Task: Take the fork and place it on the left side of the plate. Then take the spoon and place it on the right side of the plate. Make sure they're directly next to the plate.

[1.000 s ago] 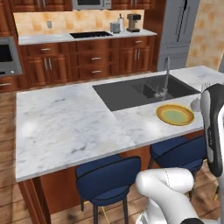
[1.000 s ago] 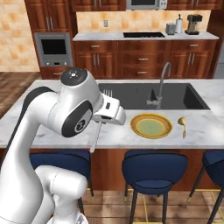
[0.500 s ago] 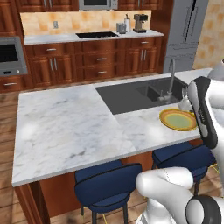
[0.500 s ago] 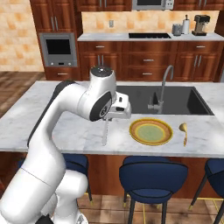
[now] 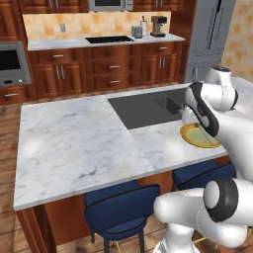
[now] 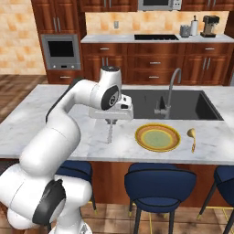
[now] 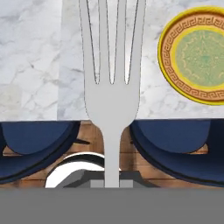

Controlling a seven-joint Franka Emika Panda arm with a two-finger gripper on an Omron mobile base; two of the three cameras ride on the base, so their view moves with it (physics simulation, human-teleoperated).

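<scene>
Arm rises from base at approx 7 o'clock in right base view, bends at elbow, reaches fwd w/ wrist turned so hand points straight down. Gripper [image 6: 109,123] hangs below wrist, jaws clamped tight on fork [image 6: 109,132] handle, tines fwd. In hand view fork [image 7: 111,87] runs toward 12 o'clock, handle pinched at bottom centre.

Grey fork [image 7: 111,87], yellow-orange plate [image 7: 194,54], green patterned centre
</scene>
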